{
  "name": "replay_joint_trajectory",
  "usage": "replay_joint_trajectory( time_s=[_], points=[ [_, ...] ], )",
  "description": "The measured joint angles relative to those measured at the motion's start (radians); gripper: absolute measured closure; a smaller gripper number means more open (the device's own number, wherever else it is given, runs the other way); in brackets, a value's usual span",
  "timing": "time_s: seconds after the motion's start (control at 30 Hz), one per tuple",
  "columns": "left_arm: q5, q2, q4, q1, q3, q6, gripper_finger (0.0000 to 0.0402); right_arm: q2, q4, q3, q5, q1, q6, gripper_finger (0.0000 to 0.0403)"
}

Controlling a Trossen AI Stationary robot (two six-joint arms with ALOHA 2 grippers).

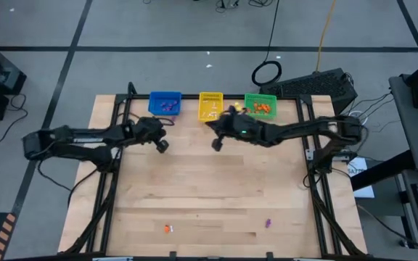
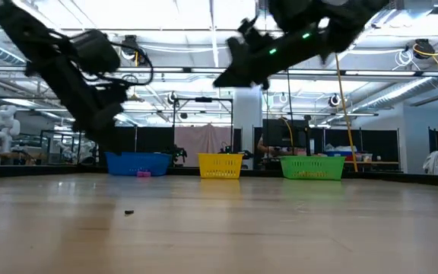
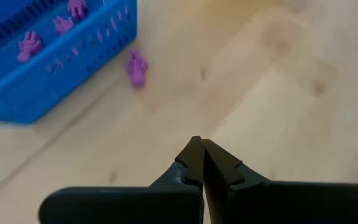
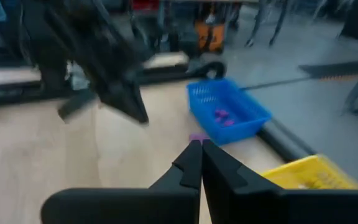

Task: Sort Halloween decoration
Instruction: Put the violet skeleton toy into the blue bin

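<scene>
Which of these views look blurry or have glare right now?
Right wrist view: the left arm is smeared, blue basket soft. Left wrist view: purple trinket slightly soft. Low view: bright ceiling lights, arms dark against them. High view: even, no glare.

Even, bright overhead light fills the room; in the low view long ceiling fixtures (image 2: 204,34) glow white and bleach the upper area. The wooden table (image 1: 209,188) is evenly lit, with only faint, soft shadows under the arms. The right wrist view is smeared by motion blur, especially the other arm (image 4: 98,56). The left wrist view is soft, the blue basket (image 3: 36,68) slightly out of focus.
</scene>
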Motion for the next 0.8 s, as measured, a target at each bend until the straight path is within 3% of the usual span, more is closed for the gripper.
replay_joint_trajectory(
  time_s=[0.27,0.5,0.8],
  points=[
    [0.012,0.201,0.276,0.089,0.006,0.001,0.0329,-0.211,0.033,-0.142,0.04,0.003,-0.058,0.0403],
    [0.016,0.327,0.424,0.146,0.006,0.031,0.0257,-0.244,0.027,-0.162,0.036,0.026,-0.098,0.0403],
    [0.03,0.473,0.606,0.218,0.006,0.034,0.0242,-0.243,0.05,-0.161,0.036,0.037,-0.111,0.0403]
  ],
)
